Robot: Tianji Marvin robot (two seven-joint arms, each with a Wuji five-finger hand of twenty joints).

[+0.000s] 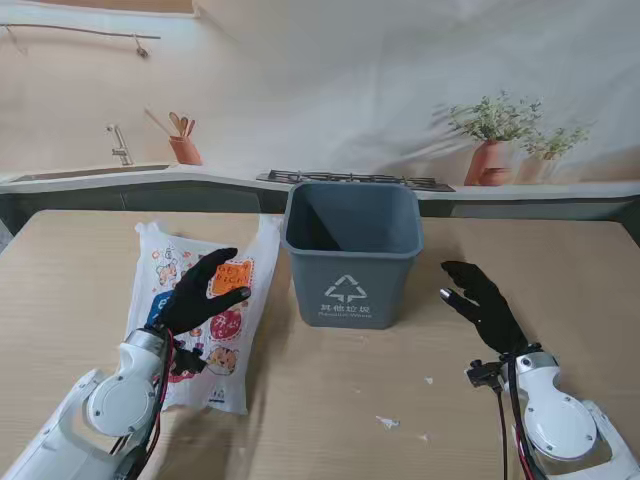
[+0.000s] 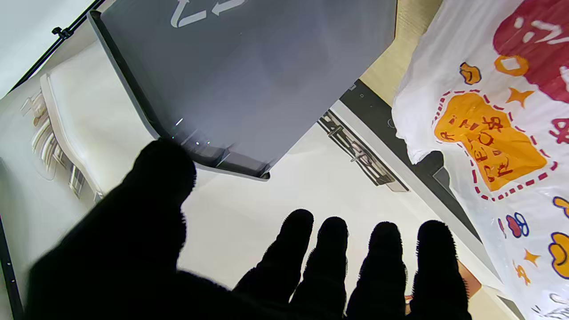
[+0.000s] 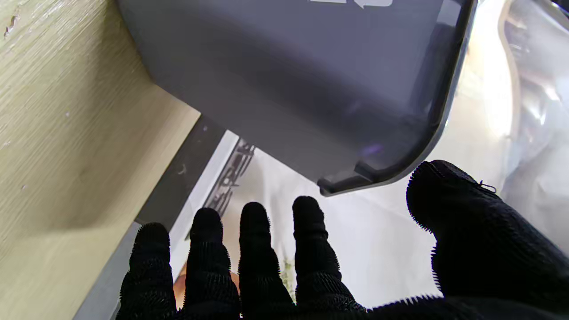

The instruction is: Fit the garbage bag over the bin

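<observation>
Printed garbage bag (image 1: pixel 200 310): flat on table, left of grey bin (image 1: pixel 351 255), long axis running away from me, under spread, empty left hand (image 1: pixel 205 292); right hand (image 1: pixel 483 300) likewise spread, empty, right of bin.

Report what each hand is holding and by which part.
Nothing is held. The left hand hovers open over the garbage bag; the right hand is open beside the bin.
</observation>
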